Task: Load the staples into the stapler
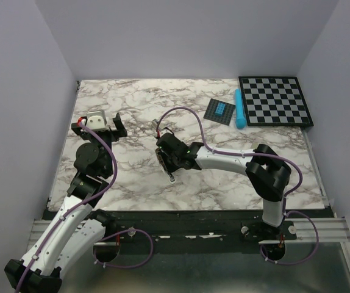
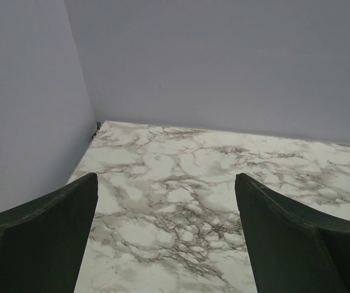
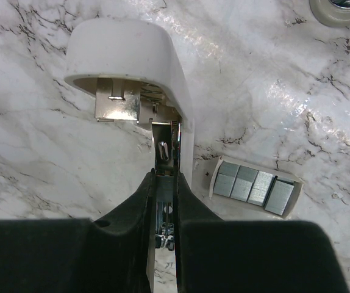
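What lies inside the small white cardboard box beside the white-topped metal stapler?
Silvery-grey staple strips, side by side, fill the small white cardboard box; whatever lies beneath them is covered.

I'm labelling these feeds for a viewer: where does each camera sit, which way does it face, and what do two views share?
Top external: above and behind the bases, looking down on the marble table; the left arm and right arm show.
Left wrist: on the left arm, facing across the table to the back wall; its open left fingers frame the bottom.
Right wrist: looking down at the stapler and staples; right fingers clamp the stapler's channel.
Shared: top and right wrist both show the right fingers over mid-table.
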`<state>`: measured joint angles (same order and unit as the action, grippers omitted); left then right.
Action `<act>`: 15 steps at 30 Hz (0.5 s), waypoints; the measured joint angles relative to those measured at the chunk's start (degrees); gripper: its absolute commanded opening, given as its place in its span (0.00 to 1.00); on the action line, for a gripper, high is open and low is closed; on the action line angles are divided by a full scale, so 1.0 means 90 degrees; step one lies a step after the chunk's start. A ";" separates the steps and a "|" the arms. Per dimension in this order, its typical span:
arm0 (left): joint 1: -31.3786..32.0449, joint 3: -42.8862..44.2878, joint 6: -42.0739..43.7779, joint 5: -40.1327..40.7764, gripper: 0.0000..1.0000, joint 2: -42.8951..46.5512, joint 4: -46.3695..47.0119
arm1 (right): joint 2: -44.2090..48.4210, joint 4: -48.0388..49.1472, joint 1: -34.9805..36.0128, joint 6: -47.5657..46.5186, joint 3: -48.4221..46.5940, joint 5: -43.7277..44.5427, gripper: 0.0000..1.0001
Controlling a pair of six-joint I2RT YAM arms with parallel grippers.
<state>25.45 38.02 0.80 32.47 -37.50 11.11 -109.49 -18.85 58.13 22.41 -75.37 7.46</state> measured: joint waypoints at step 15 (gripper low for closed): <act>0.0000 -0.0002 0.0000 -0.0002 0.99 0.0000 0.0000 | 0.0032 0.0029 0.0024 -0.0002 0.0070 0.0002 0.27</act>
<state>25.45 38.00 0.80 32.45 -37.50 11.11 -109.21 -18.59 58.35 22.39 -74.74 7.49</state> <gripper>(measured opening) 0.990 0.266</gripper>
